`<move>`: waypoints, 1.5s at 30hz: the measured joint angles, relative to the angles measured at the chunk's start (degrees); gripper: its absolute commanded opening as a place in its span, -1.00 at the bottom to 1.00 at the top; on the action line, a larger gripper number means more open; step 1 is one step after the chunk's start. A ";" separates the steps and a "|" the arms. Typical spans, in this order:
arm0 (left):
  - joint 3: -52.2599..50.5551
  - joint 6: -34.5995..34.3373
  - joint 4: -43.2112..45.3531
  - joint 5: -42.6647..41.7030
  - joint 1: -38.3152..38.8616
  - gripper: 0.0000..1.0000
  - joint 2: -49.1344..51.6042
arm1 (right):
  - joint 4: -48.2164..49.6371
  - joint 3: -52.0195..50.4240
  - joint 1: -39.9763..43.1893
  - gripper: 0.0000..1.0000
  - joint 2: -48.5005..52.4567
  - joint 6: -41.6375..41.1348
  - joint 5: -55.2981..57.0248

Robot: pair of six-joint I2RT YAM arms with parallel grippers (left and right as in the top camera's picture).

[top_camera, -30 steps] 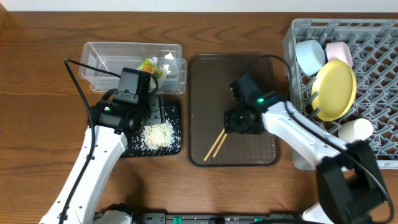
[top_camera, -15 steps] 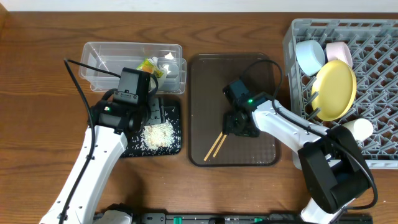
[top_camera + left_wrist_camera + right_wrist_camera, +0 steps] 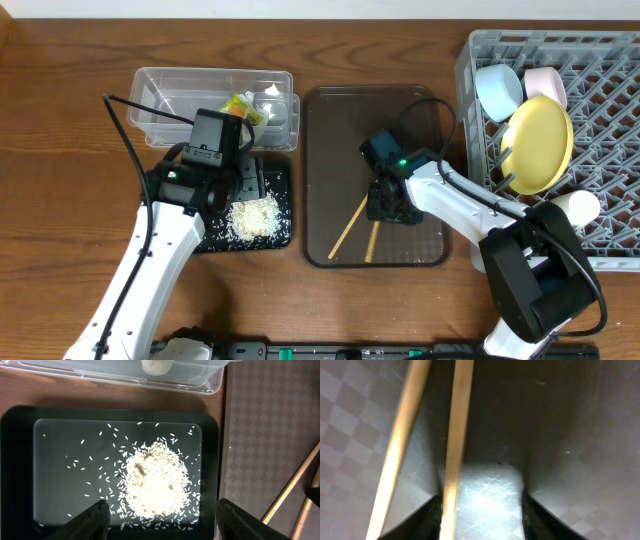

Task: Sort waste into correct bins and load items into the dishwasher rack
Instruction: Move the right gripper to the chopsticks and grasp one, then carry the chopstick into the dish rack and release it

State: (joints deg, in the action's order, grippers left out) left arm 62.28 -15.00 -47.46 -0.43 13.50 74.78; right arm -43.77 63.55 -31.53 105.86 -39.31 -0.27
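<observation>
Two wooden chopsticks [image 3: 348,228] lie splayed on the brown tray [image 3: 420,120]. My right gripper [image 3: 385,210] is low over them and open. In the right wrist view [image 3: 481,515], one chopstick [image 3: 457,435] lies between the jaws against the left finger, the other [image 3: 400,445] outside. My left gripper [image 3: 245,185] is open and empty above the rice clump [image 3: 155,477] in the black tray [image 3: 20,460]. The clear tub [image 3: 160,90] holds the wrapper [image 3: 238,105] and paper scrap [image 3: 268,100]. The grey rack [image 3: 600,100] holds the yellow plate [image 3: 540,142], blue bowl [image 3: 497,90], pinkish bowl [image 3: 545,83] and cup [image 3: 572,208].
The brown tray sits between the black tray and the rack; its edge shows in the left wrist view [image 3: 265,420]. Loose rice grains are scattered over the black tray. The clear tub [image 3: 190,382] lies just behind the black tray.
The two chopsticks lay side by side; now the right one has swung apart and points more toward the front. My right gripper has shifted slightly over them. The left arm has not moved.
</observation>
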 measured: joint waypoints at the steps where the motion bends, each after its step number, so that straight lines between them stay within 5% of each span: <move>1: 0.00 0.00 0.00 0.00 0.00 0.40 0.02 | -0.11 0.00 0.00 -0.31 0.00 -0.26 0.15; 11: 0.00 0.00 0.00 0.00 0.00 0.41 0.00 | -0.33 0.00 0.07 -0.98 0.00 -1.01 0.52; 19: 0.00 0.00 0.00 0.00 0.00 0.40 0.00 | -4.42 1.03 4.74 -0.98 -1.33 4.87 0.57; 30: 0.00 0.00 -0.04 0.02 0.00 0.40 0.02 | -12.48 11.52 22.36 -0.98 -17.18 25.11 1.14; 36: 0.00 0.00 -0.04 0.00 0.00 0.40 0.02 | -15.54 11.47 31.28 -0.97 -16.85 31.41 1.49; 37: 0.00 0.00 -0.02 0.00 0.00 0.40 0.00 | -15.61 11.37 32.17 -0.94 -16.41 32.00 1.62; 39: 0.00 0.00 -0.04 0.00 0.00 0.40 0.00 | -15.76 11.21 33.48 -0.28 -15.30 32.85 1.77; 40: 0.00 0.00 -0.04 0.00 0.00 0.40 0.00 | -15.69 11.15 33.62 -0.18 -14.84 32.94 1.79; 45: 0.00 0.00 -0.02 0.00 0.00 0.40 0.02 | -14.34 10.88 33.77 -0.11 -13.57 34.14 0.46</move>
State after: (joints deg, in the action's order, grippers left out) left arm 62.28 -15.00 -47.48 -0.43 13.50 74.81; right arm -58.11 74.43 2.24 92.29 -5.17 0.19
